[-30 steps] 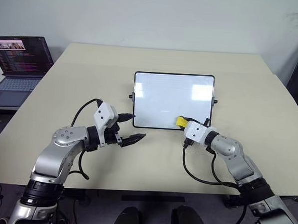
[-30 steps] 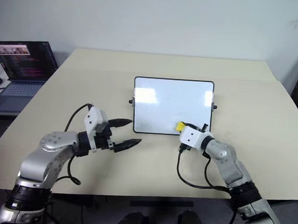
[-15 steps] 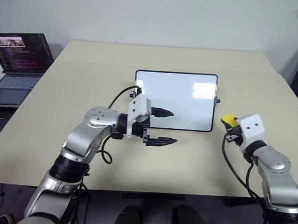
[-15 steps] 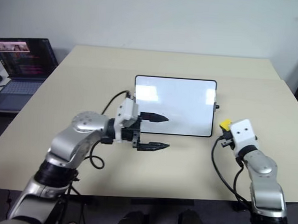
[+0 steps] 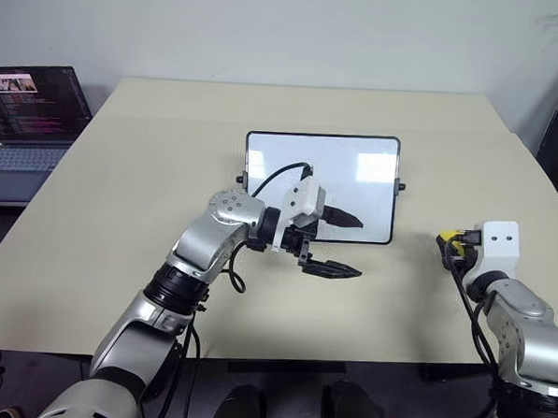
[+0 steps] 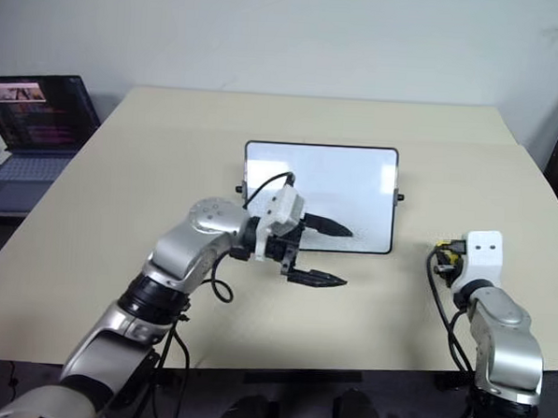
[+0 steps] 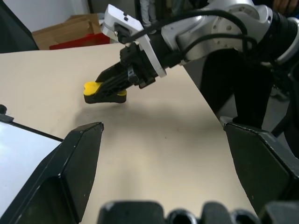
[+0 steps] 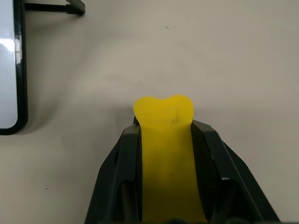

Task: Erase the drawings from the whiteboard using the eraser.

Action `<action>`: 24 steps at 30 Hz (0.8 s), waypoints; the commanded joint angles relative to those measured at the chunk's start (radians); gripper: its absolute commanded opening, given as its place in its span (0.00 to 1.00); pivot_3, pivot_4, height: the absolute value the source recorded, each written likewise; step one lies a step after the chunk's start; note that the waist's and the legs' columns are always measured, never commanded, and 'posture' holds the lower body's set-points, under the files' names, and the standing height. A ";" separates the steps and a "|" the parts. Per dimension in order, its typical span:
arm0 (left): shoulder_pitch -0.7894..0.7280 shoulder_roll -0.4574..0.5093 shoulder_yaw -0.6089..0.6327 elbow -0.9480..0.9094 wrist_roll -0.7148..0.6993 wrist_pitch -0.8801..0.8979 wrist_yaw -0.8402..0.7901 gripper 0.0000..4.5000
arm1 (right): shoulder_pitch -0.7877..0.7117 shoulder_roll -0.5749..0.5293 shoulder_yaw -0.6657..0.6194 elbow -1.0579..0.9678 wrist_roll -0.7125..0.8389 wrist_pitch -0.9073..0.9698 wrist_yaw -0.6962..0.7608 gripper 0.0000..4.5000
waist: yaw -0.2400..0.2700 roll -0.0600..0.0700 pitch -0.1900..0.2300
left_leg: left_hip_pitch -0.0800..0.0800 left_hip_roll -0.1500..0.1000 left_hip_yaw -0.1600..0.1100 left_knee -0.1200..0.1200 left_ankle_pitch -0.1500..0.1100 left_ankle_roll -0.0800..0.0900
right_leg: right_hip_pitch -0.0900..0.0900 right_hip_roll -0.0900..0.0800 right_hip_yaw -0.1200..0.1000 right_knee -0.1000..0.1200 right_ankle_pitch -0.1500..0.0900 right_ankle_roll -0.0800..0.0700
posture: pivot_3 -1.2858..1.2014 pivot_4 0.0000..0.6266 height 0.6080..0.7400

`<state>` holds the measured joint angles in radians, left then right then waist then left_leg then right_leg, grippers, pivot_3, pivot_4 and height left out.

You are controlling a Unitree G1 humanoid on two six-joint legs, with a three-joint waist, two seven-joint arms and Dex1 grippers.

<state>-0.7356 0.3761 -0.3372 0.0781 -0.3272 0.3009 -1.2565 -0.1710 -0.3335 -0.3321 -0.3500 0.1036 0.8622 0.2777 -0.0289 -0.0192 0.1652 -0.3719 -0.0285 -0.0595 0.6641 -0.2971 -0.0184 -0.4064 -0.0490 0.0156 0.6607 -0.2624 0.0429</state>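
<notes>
Since a second ago the eraser point(image 8: 164, 140) has gone from the whiteboard's lower right corner out to the bare table at the board's right, carried by the right gripper point(image 5: 455, 244), whose two black fingers are clenched on its sides; the yellow block sticks out past the fingertips, low over the table point(image 5: 150, 174) and well apart from the board. Over the same second the left gripper point(image 5: 343, 242) has swung across from the board's lower left to its lower middle, fingers released and spread, one finger point(image 5: 339, 216) over the white surface and the other over the table just below the frame. The whiteboard point(image 5: 356, 166) stands propped up in the middle of the table, its face blank white with glare patches. A laptop point(image 5: 26, 125) sits open beyond the table's far left edge.
</notes>
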 commanded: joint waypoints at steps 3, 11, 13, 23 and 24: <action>-0.020 -0.018 -0.001 -0.002 0.033 -0.048 0.002 1.00 | -0.022 -0.010 -0.008 0.025 0.021 -0.018 -0.022 0.46 | 0.000 0.000 0.000 | 0.000 0.000 0.000 0.000 0.000 0.000 | 0.000 0.000 0.000 0.000 0.000 0.000 | 0.52 0.24 1.00; 0.005 -0.005 0.054 0.001 0.053 -0.058 0.073 1.00 | -0.074 0.005 -0.036 0.035 0.081 -0.074 -0.033 0.99 | -0.002 0.000 0.000 | 0.001 0.000 0.001 0.000 0.000 0.000 | 0.000 0.000 0.001 0.001 0.000 0.000 | 0.52 0.24 1.00; 0.027 0.013 0.104 -0.003 0.057 -0.065 0.130 1.00 | -0.091 0.021 -0.030 -0.012 0.123 -0.097 -0.017 0.99 | -0.005 0.000 0.000 | 0.002 0.000 0.002 0.000 0.000 0.000 | 0.000 0.000 0.001 0.002 0.000 0.000 | 0.52 0.24 1.00; 0.423 0.043 0.485 -0.389 -0.107 0.189 0.534 1.00 | 0.064 0.118 0.176 -0.168 0.068 -0.394 -0.042 0.99 | 0.002 0.001 0.000 | 0.003 0.003 0.001 -0.001 0.000 0.000 | 0.000 -0.004 0.003 0.000 0.000 0.000 | 0.52 0.24 1.00; 0.453 0.029 0.513 -0.408 -0.099 0.195 0.590 1.00 | 0.103 0.131 0.192 -0.167 0.062 -0.457 -0.033 0.99 | 0.008 0.001 0.000 | 0.002 0.003 0.001 -0.001 0.000 0.000 | 0.000 -0.004 0.003 0.000 0.000 0.000 | 0.52 0.24 1.00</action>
<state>-0.2873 0.4181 0.1241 -0.2626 -0.4127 0.4832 -0.7459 -0.0853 -0.2074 -0.1475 -0.4801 0.1833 0.5051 0.2466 -0.0212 -0.0185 0.1649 -0.3703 -0.0269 -0.0601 0.6635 -0.2975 -0.0187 -0.4061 -0.0537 0.0178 0.6603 -0.2626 0.0431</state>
